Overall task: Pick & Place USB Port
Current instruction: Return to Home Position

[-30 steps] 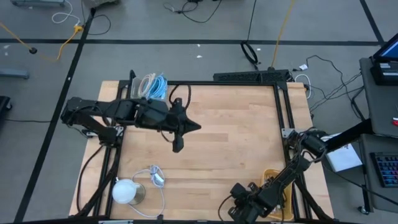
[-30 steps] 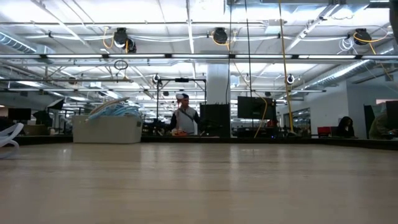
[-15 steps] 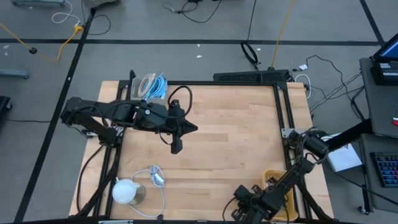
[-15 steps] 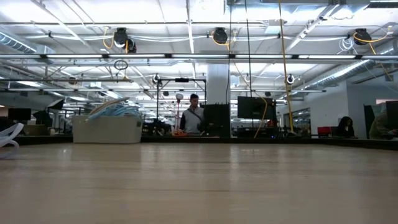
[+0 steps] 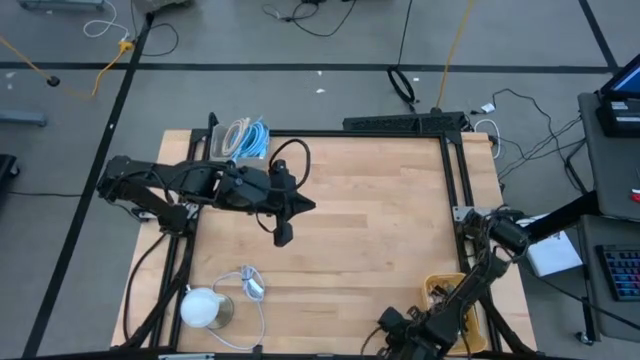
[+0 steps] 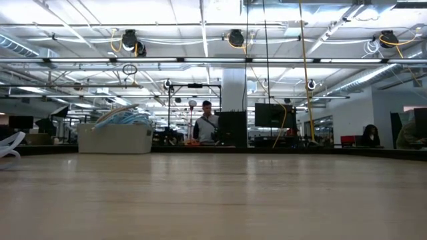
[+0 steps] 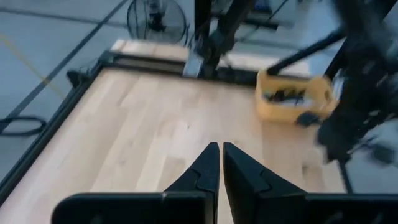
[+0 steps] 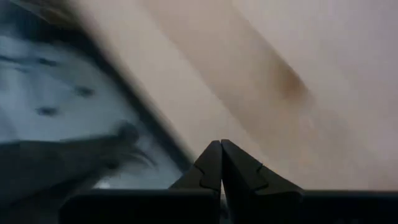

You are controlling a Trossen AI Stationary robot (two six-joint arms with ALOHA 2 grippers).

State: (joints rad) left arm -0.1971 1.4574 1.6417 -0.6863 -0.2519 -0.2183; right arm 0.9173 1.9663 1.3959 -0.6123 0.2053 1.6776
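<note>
A yellow bin (image 5: 452,298) holding small dark parts (image 7: 287,96) stands at the table's near right corner; I cannot pick out one USB port among them. My left gripper (image 5: 308,207) hovers over the table's middle left, pointing toward the right edge, and its fingers (image 7: 221,151) are shut on nothing. My right gripper (image 5: 392,328) sits low at the near edge, just left of the yellow bin, and its fingers (image 8: 221,148) are shut and empty above the table's edge. Neither gripper shows in the low view.
A white bin of coiled cables (image 5: 243,138) stands at the far left corner, also seen as a white bin (image 6: 115,137) in the low view. A white round object with a cord (image 5: 205,308) lies at the near left. Bare wood (image 5: 380,220) spans the middle. People stand in the room behind.
My right arm has swung along the near edge toward the table's right, closer to the yellow bin. My left gripper has drawn back a little toward the left edge. Both have stayed shut. A person in the room behind has walked a few steps.
</note>
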